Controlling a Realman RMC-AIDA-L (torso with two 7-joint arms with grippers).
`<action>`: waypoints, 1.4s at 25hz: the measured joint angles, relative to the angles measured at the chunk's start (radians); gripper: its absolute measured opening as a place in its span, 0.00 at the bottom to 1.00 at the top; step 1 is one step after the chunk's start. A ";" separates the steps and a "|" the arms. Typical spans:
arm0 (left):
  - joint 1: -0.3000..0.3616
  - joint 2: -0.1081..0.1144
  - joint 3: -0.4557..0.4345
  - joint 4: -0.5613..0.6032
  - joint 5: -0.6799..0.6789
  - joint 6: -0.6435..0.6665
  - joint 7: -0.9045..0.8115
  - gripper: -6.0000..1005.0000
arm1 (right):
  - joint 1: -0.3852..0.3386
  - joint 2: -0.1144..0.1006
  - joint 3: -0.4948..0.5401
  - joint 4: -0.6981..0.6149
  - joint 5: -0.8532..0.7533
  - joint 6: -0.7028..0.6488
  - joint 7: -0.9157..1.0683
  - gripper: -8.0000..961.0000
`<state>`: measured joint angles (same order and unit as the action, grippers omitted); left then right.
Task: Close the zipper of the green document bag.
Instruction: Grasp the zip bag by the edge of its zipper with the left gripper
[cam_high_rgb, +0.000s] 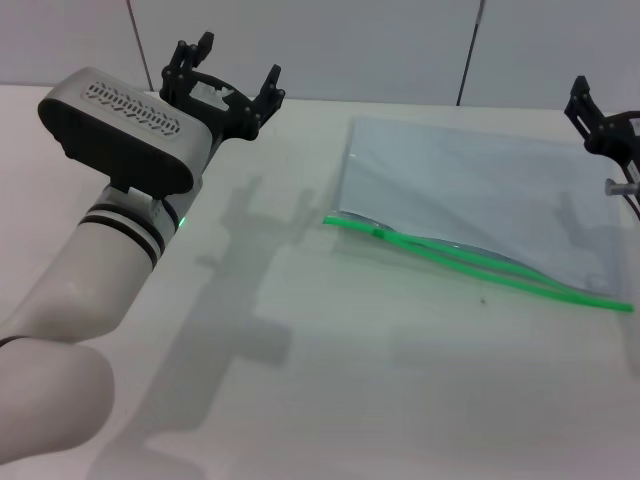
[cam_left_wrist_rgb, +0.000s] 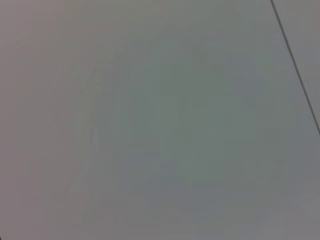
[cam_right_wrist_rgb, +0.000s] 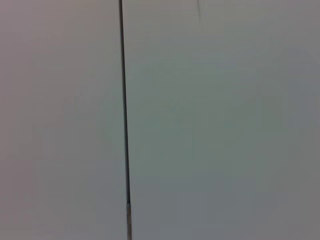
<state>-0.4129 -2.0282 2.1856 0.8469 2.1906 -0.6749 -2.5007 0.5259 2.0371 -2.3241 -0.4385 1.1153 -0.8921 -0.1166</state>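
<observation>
The green document bag (cam_high_rgb: 470, 185) lies flat on the white table, right of centre in the head view. Its zipper (cam_high_rgb: 500, 272) runs along the near edge as two bright green strips that part in the middle. A small green slider (cam_high_rgb: 378, 232) sits near the strip's left end. My left gripper (cam_high_rgb: 238, 68) hovers open and empty above the table's far left, well apart from the bag. My right gripper (cam_high_rgb: 603, 122) shows only partly at the right edge, above the bag's far right corner. Both wrist views show only pale wall panels.
The white table (cam_high_rgb: 330, 360) stretches wide in front of the bag and to its left. A panelled wall (cam_high_rgb: 380, 45) stands behind the table. My left arm's shadow falls on the table between arm and bag.
</observation>
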 joint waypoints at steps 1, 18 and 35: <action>0.001 0.000 0.000 0.001 0.001 -0.002 0.002 0.84 | -0.002 0.000 0.000 0.000 0.000 0.000 0.000 0.92; 0.005 0.007 -0.052 0.087 -0.077 0.160 0.007 0.84 | -0.001 0.000 0.002 0.001 0.001 0.001 0.000 0.91; 0.016 0.053 -0.294 0.455 0.072 1.084 0.367 0.84 | 0.001 0.000 0.002 0.005 0.001 0.002 0.000 0.91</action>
<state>-0.3969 -1.9755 1.8919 1.3015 2.2626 0.4089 -2.1336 0.5269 2.0371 -2.3224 -0.4340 1.1167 -0.8897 -0.1166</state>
